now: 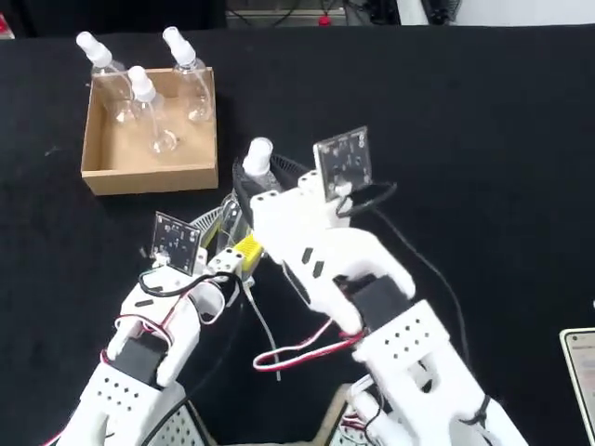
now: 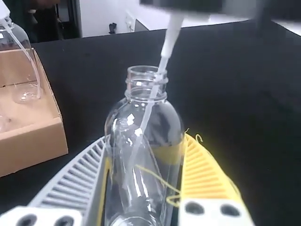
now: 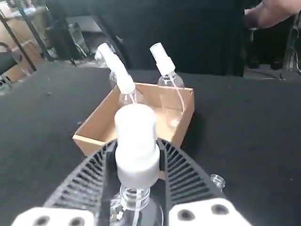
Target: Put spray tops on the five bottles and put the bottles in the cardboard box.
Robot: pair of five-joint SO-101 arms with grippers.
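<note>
My left gripper [image 1: 232,223] is shut on a clear open-necked bottle [image 2: 141,127], which stands upright between its grey and yellow fingers. Directly above it, my right gripper [image 1: 256,177] is shut on a white spray top [image 3: 136,141]. The top's thin dip tube [image 2: 150,103] runs down through the bottle's neck [image 3: 136,197], and the cap sits a little above the rim. The cardboard box [image 1: 149,175] stands at the far left with three capped bottles [image 1: 144,93] upright in it.
A small clear round opening [image 3: 217,180] shows on the black table beside my right gripper. Loose red and white cables [image 1: 297,353] hang between the arms. A pale flat object [image 1: 581,362] lies at the table's right edge.
</note>
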